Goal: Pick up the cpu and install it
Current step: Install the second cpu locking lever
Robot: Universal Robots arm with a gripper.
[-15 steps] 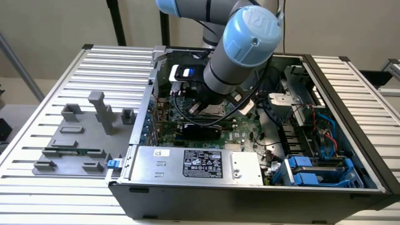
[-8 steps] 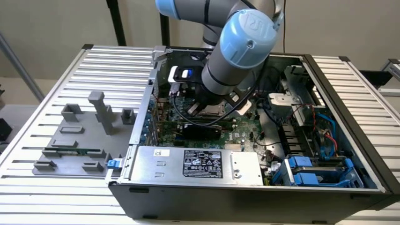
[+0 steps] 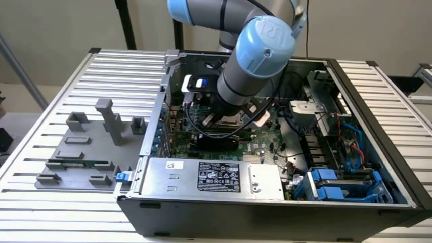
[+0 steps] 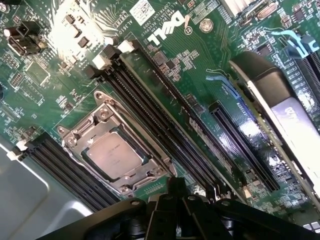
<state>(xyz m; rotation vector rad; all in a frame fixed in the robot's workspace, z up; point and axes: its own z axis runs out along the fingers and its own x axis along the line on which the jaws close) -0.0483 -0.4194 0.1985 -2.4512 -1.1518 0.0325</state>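
Note:
The cpu (image 4: 112, 156), a small square chip with a silvery top, lies flat inside the metal socket frame (image 4: 80, 135) on the green motherboard (image 4: 50, 95). My gripper (image 4: 176, 186) hovers over the board close beside the socket, its dark fingers shut together with nothing between them. The cpu is apart from the fingertips. In the exterior view my arm (image 3: 260, 50) reaches down into the open computer case (image 3: 378, 126), over the middle of the motherboard (image 3: 263, 144), and its wrist partly hides the socket.
Long black memory slots (image 4: 150, 110) run beside the socket, and a black card (image 4: 280, 110) stands further off. A grey power supply (image 3: 209, 177) and blue drive bays (image 3: 337, 185) fill the case's near side. A grey fixture (image 3: 81, 152) holds a green memory stick (image 3: 78, 164) on the exterior view's left.

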